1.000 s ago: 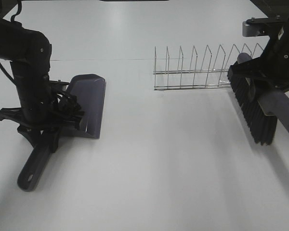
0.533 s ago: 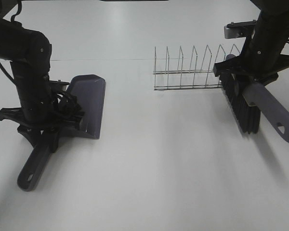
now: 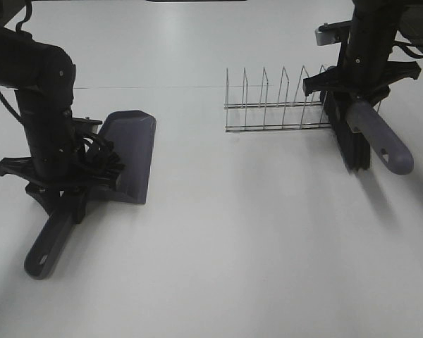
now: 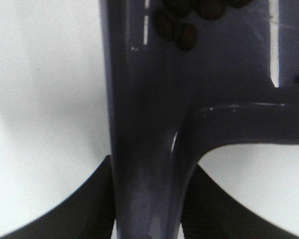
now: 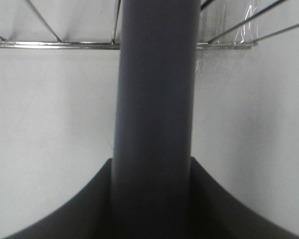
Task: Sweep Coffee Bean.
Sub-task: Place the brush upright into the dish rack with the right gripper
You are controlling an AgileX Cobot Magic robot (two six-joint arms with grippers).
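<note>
The grey-purple dustpan lies flat on the white table at the left, its handle pointing toward the near edge. My left gripper is shut on that handle. In the left wrist view several dark coffee beans lie inside the dustpan, beyond the gripped handle. No beans show on the table in the high view. My right gripper is shut on the grey handle of the black-bristled brush, held by the rack's right end. The handle runs down the middle of the right wrist view.
A wire dish rack stands at the back, right of centre, with its right end beside the brush; it also shows in the right wrist view. A faint line crosses the table behind the dustpan.
My right arm has carried the brush left and back toward the rack's right end, turning it so the handle points toward the near edge. The left arm and dustpan have not moved.
</note>
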